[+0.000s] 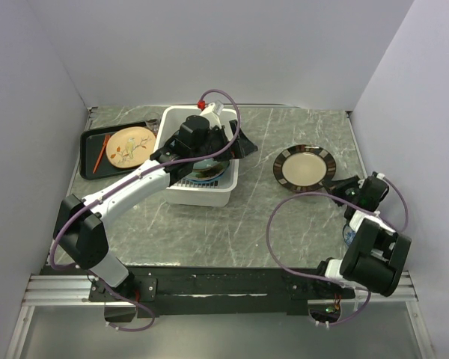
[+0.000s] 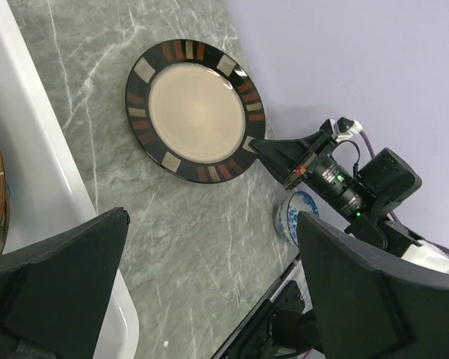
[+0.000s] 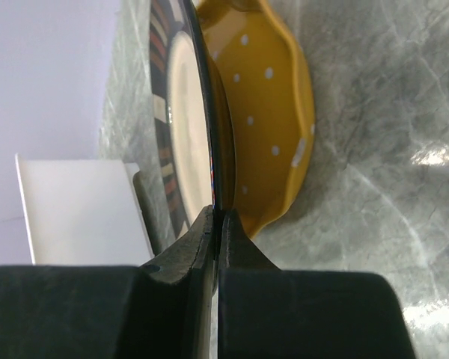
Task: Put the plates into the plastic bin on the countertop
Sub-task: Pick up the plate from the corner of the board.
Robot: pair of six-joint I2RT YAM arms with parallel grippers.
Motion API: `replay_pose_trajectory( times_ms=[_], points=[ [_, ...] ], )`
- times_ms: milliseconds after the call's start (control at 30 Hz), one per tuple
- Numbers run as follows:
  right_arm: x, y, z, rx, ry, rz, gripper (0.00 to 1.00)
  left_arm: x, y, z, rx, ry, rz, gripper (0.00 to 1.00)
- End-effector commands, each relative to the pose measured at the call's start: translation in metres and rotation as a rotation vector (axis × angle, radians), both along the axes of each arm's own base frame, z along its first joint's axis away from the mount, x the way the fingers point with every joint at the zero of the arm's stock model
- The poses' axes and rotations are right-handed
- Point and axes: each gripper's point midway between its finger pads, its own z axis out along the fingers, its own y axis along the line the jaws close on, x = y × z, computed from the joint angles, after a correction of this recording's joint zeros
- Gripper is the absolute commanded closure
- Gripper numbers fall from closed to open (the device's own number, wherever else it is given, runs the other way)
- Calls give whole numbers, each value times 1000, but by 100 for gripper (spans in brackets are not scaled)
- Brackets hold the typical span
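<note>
The bin (image 1: pixel 198 197) lies between the tray (image 1: pixel 89 161), left, and plate (image 1: pixel 305 167), right.

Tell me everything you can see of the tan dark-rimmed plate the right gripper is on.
The tan dark-rimmed plate is round, looks like glazed ceramic: plain tan centre, black rim banded with red, brown and cream blocks. It sits face up to the right of the plastic bin, apart from it. The right gripper is shut on its near-right rim. The right wrist view shows a yellow dotted plate directly under it; whether they touch is unclear.
</note>
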Motion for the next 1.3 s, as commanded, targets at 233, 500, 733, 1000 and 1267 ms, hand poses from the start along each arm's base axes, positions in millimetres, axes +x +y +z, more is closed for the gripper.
replay_pose_trajectory(
  times_ms=[233, 500, 733, 1000, 1267],
  points=[
    [5, 7, 98, -59, -303, 49, 100, -2, -9, 18, -28, -53, -55, 1],
    [-2, 19, 130, -66, -377, 100, 100, -1, -13, 9, -15, -35, -70, 1],
    [-9, 28, 156, -77, -455, 126, 100, 1, -13, 8, -15, -35, -64, 1],
    [-19, 44, 186, -22, -547, 188, 100, 3, -14, 7, -18, -35, -58, 1],
    [-27, 56, 205, -36, -581, 244, 100, 4, -16, 4, -22, -27, -59, 1]
  ],
)
